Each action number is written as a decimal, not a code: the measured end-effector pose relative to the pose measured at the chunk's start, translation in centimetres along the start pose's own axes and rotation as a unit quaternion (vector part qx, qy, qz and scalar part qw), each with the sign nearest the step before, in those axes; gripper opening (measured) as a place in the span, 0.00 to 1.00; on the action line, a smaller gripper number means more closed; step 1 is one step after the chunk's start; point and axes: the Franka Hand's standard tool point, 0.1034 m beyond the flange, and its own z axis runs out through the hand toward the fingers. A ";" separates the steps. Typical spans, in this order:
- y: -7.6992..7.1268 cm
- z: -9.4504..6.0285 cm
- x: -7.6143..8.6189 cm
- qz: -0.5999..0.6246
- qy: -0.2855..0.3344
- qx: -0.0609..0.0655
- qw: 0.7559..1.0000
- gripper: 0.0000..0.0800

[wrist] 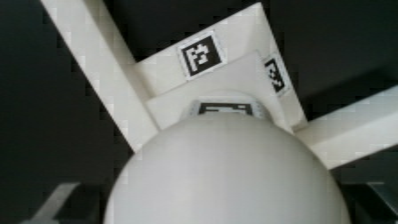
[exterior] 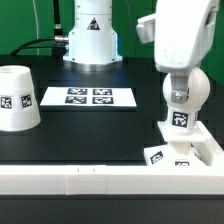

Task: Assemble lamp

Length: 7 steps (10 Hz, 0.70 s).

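My gripper [exterior: 183,86] is shut on the round head of the white bulb [exterior: 181,112] and holds it upright, neck down, over the flat square base [exterior: 200,151]. The base lies in the corner of the white rail at the exterior view's right. I cannot tell whether the neck touches the base. In the wrist view the bulb's head [wrist: 222,165] fills the space between the jaws and hides part of the base [wrist: 217,58] below. The tapered shade [exterior: 17,97] stands on its wide end at the exterior view's left, far from the gripper.
The long white rail [exterior: 90,181] runs along the front of the table and turns up beside the base; it also shows in the wrist view [wrist: 93,60]. The marker board [exterior: 88,97] lies mid-table. The arm's pedestal [exterior: 90,35] stands behind it.
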 end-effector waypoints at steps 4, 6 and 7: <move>0.1 0.0 -0.1 0.123 0.000 0.000 0.992 0.72; 0.1 -0.1 0.0 0.193 0.001 0.000 0.981 0.72; 0.1 -0.1 0.0 0.227 0.001 0.000 0.974 0.72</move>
